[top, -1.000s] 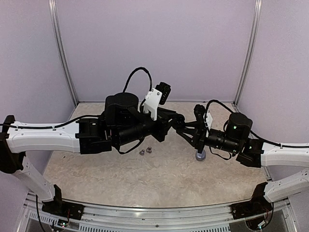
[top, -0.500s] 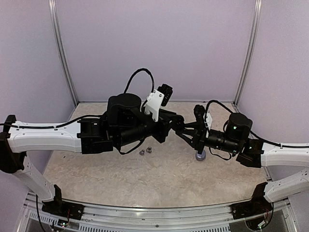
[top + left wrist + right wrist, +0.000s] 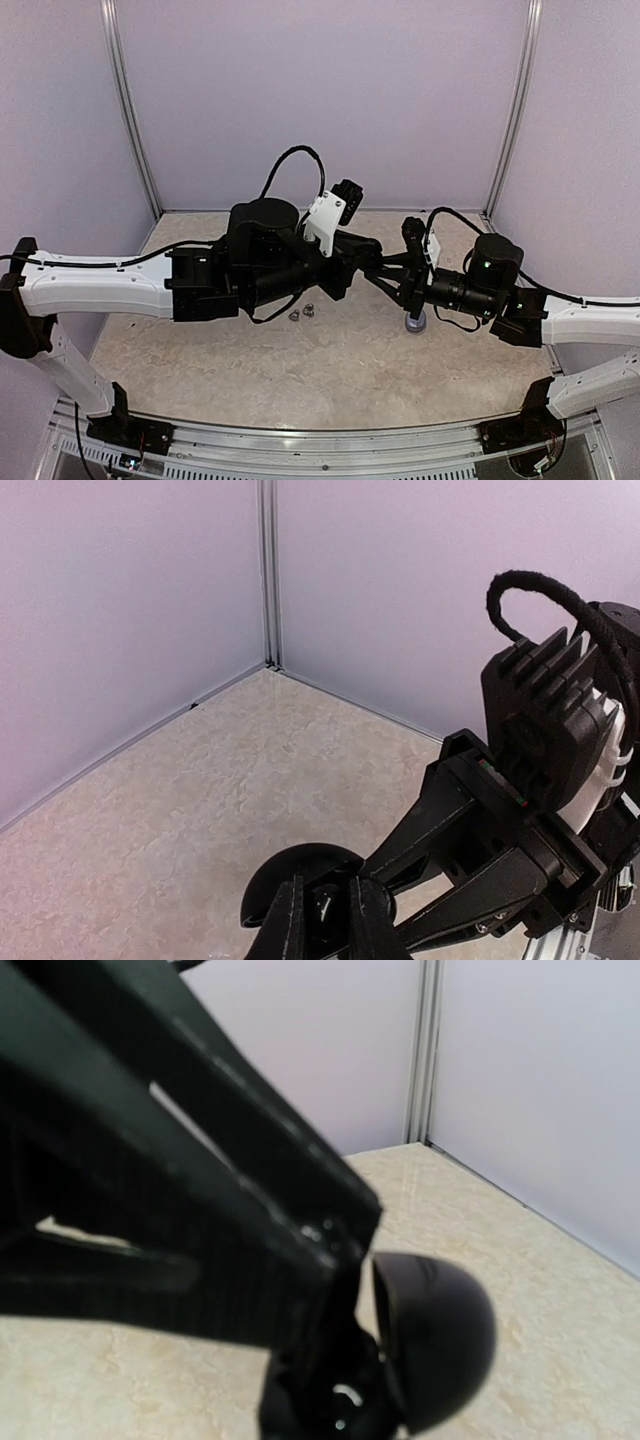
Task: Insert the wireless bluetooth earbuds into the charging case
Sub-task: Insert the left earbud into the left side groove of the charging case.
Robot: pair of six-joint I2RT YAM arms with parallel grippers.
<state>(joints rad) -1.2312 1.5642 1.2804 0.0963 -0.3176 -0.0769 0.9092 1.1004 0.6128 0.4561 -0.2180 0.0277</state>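
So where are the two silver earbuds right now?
In the top view, the two silvery-grey earbuds lie side by side on the table, left of centre, just on the near side of the raised left arm and left of the grey puck.

The left end effector [image 3: 328,925] and right end effector [image 3: 382,268] meet at a black case [image 3: 300,875] above the middle of the tabletop [image 3: 300,385], barring the way across. Beneath them lie two silvery-grey earbuds [image 3: 301,313] and a grey puck [image 3: 415,322]. The near half is free.

Glossy black charging case [image 3: 440,1340], matt tabletop [image 3: 180,780]
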